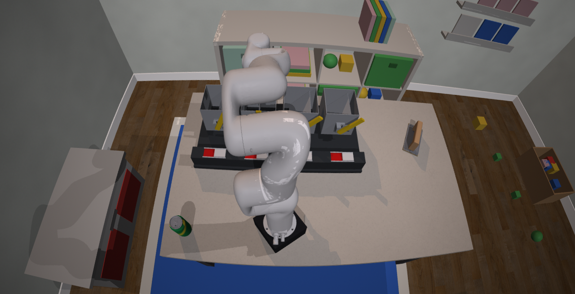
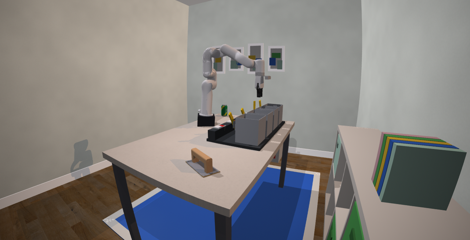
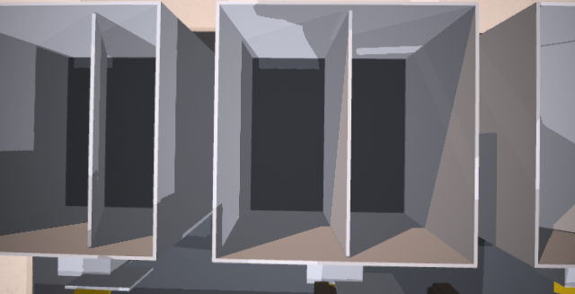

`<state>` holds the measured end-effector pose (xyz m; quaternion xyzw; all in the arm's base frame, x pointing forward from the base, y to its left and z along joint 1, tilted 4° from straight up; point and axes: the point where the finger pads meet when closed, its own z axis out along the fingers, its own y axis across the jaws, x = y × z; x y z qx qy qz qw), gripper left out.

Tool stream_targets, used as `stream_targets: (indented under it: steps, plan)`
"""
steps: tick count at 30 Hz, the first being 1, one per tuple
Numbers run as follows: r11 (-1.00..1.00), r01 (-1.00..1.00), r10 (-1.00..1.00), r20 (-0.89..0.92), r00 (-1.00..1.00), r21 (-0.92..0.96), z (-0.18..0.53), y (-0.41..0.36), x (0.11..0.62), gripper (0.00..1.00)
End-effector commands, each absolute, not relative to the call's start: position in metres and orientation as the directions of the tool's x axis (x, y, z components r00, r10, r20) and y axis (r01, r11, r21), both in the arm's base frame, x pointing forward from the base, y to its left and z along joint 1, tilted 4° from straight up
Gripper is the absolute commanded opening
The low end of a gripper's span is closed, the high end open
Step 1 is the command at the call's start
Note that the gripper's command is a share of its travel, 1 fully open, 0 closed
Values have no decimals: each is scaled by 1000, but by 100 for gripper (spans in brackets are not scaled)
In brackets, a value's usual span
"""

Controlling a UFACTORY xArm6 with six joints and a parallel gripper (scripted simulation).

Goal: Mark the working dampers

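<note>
Four grey open-topped duct dampers (image 1: 339, 109) stand in a row on a black base (image 1: 277, 159), each with a yellow lever (image 1: 350, 125) at its front. The status sliders in front show red beside a white cover, at far left (image 1: 214, 152) and far right (image 1: 341, 156). My arm hides most of the two middle sliders. My gripper (image 2: 259, 92) hangs well above the row, open and empty. The wrist view looks straight down into one damper (image 3: 346, 132) with its blade (image 3: 341, 132) standing on edge. My fingertips show at the bottom edge, apart.
A trowel with a wooden handle (image 1: 413, 137) lies on the table's right side. A green soda can (image 1: 180, 225) stands near the front left corner. A cube shelf (image 1: 317, 51) stands behind the table.
</note>
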<state>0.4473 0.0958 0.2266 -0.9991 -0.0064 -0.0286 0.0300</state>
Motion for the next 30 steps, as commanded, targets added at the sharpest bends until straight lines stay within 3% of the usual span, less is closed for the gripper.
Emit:
stream_targets:
  steps: [1,6,30]
  plan:
    - [-999,14,12,52,999,-46,237,99,489,39]
    - [-999,14,12,52,999,-38,243,101,516,39]
    - [-999,14,12,52,999,-38,243,101,517,39]
